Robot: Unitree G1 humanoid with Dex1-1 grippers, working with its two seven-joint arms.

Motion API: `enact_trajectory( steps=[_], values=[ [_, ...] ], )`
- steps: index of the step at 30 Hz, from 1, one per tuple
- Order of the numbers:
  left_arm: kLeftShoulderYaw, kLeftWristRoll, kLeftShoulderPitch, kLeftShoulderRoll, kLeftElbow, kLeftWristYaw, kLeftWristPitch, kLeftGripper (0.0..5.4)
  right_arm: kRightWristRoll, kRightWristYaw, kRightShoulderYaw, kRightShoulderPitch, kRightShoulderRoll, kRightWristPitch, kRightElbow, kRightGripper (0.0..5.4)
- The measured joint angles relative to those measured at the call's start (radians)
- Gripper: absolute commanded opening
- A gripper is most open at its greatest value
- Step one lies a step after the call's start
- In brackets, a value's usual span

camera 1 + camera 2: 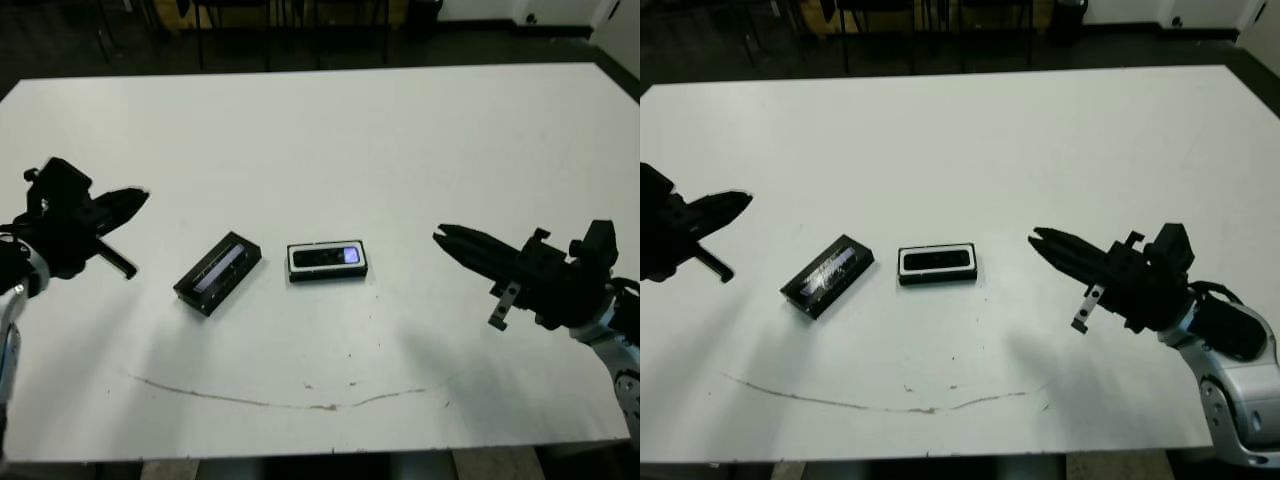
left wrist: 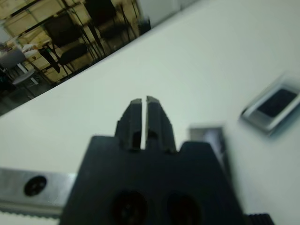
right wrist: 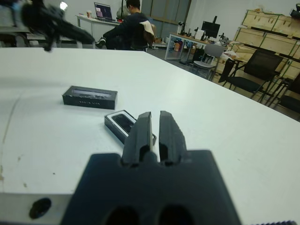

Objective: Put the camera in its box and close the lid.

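The box [image 1: 293, 262], a shallow white-lined black tray, lies at the table's middle, and the camera [image 1: 330, 257] rests inside it with its plain black face showing. The lid [image 1: 218, 272] lies flat just left of the box, turned at an angle, its pale strip facing up. My left gripper [image 1: 140, 197] hovers shut well left of the lid and holds nothing. Off to the right of the box, my right gripper [image 1: 440, 237] is shut and empty too, its tips pointing at the box. The right wrist view shows the lid [image 3: 90, 97] and the box [image 3: 123, 123] beyond its fingertips [image 3: 143, 117].
A thin brown line [image 1: 300, 403] runs across the white table [image 1: 400, 140] near its front edge. A seated person [image 3: 131, 26], desks and chairs show beyond the table in the right wrist view.
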Motion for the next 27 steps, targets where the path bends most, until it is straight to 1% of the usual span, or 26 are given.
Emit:
enact_trajectory(
  steps=[2,3,5,7,10,14,16,22,27],
  values=[
    [0.002,-0.077,0.014,-0.066,-0.054,0.038,0.014,0.31,0.013,-0.009,0.000,-0.001,0.000,0.023,0.001,0.00],
    [-0.001,-0.097,0.021,-0.081,-0.079,0.053,0.017,0.46,0.013,-0.012,0.000,-0.002,0.000,0.026,0.003,0.00],
    [-0.021,-0.110,0.037,-0.085,-0.121,0.074,0.018,0.81,0.007,-0.020,0.000,-0.002,0.000,0.028,0.004,0.00],
    [-0.057,-0.106,0.051,-0.068,-0.148,0.081,0.022,1.17,0.002,-0.031,0.000,-0.001,0.000,0.029,0.003,0.00],
    [-0.127,-0.064,0.076,-0.009,-0.153,0.083,0.031,1.72,0.006,-0.031,0.000,0.000,0.000,0.034,0.000,0.00],
    [-0.237,0.043,0.119,0.060,-0.120,0.083,-0.010,2.47,0.002,-0.034,0.000,0.004,0.000,0.033,-0.017,0.00],
    [-0.278,0.077,0.127,0.073,-0.097,0.083,-0.016,2.84,0.007,-0.037,0.000,0.006,0.000,0.034,-0.024,0.00],
    [-0.348,0.153,0.137,0.081,-0.064,0.113,0.009,3.95,0.012,-0.052,0.001,0.023,0.004,0.038,-0.034,0.00],
    [-0.366,0.178,0.134,0.082,-0.054,0.125,0.026,4.85,0.016,-0.086,0.002,0.041,0.004,0.080,-0.061,0.00]
  ],
)
